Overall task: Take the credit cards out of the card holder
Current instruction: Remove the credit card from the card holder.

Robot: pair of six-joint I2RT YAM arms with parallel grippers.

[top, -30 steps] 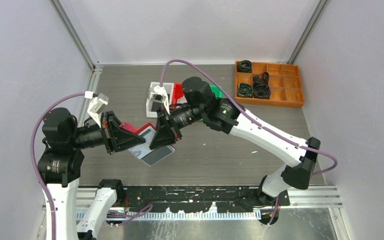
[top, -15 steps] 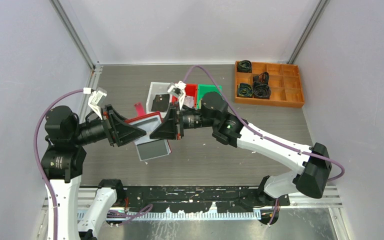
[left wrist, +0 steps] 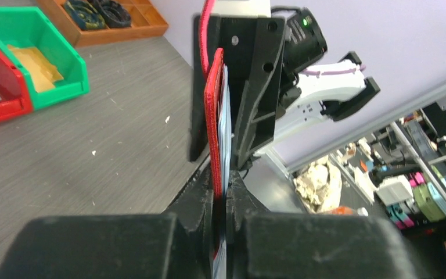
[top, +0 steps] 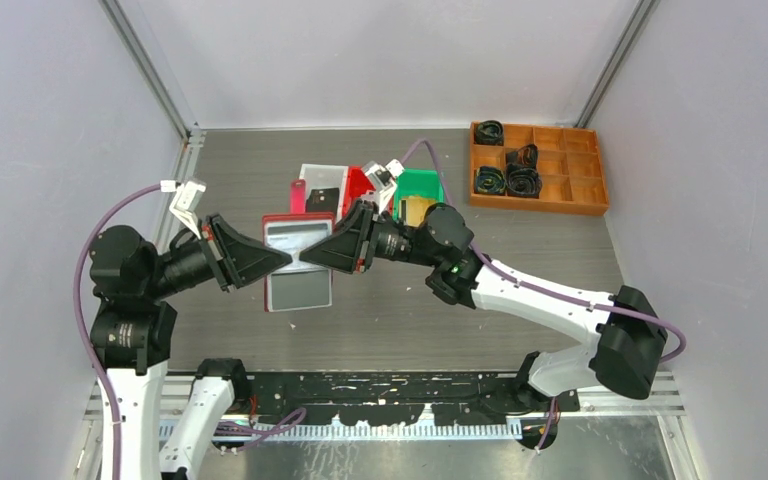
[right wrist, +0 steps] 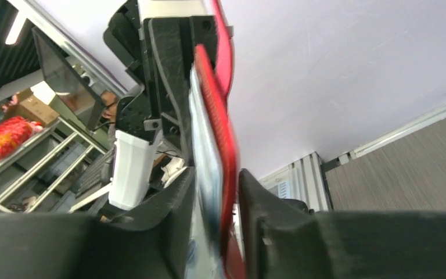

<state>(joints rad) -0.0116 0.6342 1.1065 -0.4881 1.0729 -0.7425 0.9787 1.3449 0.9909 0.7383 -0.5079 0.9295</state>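
Since a second ago the card holder (top: 298, 292) has swung from a slant to lie square with the table edge and sits farther back, and the right arm has drawn rightward, uncovering the green bin (top: 430, 184). On the left, the left gripper (top: 286, 259) is closed on the holder's left edge; its wrist view shows the red cover and pale sleeve nipped tight between the fingers. The holder hangs open above the table between the two arms, red-framed panel behind, grey clear-sleeved panel in front, pink snap tab (top: 298, 194) at the far end. The right gripper (top: 307, 262) is open around it from the opposite side, one finger beside each face. Beyond stand a white bin (top: 322, 174), a red bin (top: 357, 181) and the green bin holding a gold card (top: 417, 210). Far right sits an orange divided tray (top: 560, 170).
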